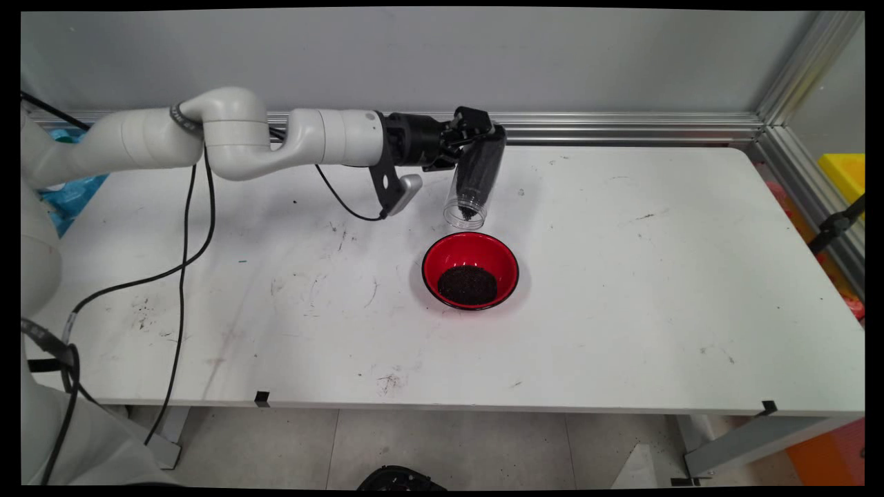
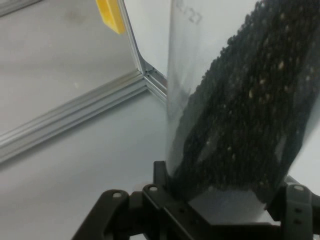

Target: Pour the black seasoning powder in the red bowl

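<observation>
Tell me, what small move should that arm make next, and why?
Probably tip the clear jar slightly steeper. The gripper holds it mouth-down above the red bowl, which already holds dark grains, and many grains remain in the jar.

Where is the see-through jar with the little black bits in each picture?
Main view: the clear jar is upper middle, tilted mouth-down above the red bowl, held by the pincer.
Hand view: it fills the right side, seen close up.
Shared landmark: the metal rail along the table's far edge.
</observation>
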`<state>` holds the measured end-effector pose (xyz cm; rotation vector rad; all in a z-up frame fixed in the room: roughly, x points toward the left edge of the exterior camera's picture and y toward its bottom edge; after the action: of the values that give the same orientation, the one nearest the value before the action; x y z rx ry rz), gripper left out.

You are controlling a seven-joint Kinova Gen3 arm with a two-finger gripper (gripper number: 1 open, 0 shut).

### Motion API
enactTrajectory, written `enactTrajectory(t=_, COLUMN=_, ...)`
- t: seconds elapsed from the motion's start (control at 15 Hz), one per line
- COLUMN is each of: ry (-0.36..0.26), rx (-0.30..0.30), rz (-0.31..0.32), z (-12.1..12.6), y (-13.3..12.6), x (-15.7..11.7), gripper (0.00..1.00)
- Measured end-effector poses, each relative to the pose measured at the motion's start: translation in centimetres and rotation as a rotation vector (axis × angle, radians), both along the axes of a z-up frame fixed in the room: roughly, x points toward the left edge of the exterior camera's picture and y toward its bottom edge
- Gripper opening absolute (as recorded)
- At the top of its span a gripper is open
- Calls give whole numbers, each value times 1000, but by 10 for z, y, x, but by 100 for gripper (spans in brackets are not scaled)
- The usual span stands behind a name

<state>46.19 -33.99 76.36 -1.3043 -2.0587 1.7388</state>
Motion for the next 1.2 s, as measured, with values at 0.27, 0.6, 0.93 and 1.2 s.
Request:
enactTrajectory(t=0.27, ry=-20, rx=-48, rz=-25, z=-6, y=0, x=-4, gripper=0)
enactTrajectory(t=0.6, ry=-49, rx=-114, rz=-51, z=-9, y=-2, x=-8, gripper=0)
enactTrajectory(t=0.93, ry=-75, rx=-179, rz=-68, z=-11, y=-3, x=-12, gripper=0)
enactTrajectory(t=1.2, ry=-87, rx=-220, rz=-77, z=-11, y=-5, x=-16, gripper=0)
